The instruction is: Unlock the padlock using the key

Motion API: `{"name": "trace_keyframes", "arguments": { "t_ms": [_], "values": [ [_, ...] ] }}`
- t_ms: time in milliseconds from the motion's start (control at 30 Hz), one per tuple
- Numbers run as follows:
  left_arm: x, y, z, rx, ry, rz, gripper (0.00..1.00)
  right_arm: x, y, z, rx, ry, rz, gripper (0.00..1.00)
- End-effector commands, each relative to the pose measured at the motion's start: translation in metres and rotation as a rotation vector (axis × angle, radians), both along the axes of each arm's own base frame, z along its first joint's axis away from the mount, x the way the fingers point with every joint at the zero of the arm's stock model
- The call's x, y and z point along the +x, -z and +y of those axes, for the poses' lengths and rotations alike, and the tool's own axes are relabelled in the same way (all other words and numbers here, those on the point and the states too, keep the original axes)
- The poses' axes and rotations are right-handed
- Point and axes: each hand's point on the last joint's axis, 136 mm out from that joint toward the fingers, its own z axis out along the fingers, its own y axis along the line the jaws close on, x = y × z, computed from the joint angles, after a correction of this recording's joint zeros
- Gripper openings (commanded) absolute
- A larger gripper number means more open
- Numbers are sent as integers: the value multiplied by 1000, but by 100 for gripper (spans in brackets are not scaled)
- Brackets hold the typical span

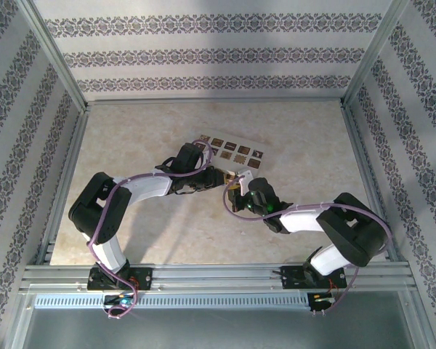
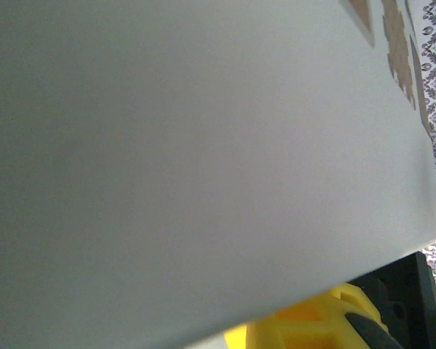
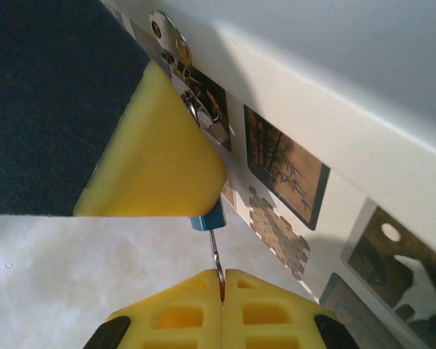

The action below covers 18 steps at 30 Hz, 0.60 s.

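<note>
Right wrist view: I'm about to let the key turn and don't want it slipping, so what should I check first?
1. Right fingers shut on the key: ok, its thin shaft is pinched between their tips.
2. Key reaches the blue padlock body: ok, it meets the underside; how deep it sits, cannot tell.
3. Key in line with the padlock: ok, it runs nearly straight up from the fingers.
4. Left finger gripping the padlock: cannot tell, it covers the padlock's upper part.
5. Latch clear of the right fingers: ok, it lies beyond the left finger, by the picture card.
</note>
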Motion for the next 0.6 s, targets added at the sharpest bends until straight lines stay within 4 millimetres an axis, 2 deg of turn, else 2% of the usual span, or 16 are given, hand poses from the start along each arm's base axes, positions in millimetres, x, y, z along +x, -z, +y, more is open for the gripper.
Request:
{"name": "trace_keyframes", "arguments": {
  "t_ms": [0,567],
  "values": [
    [-3,-33,-18,-91,45,-51,21,18,-37,15,109,-1,-88,0],
    [-2,-30,-19,-101,41,-39,21,33,-77,32,237,-38,-170,0]
  ]
}}
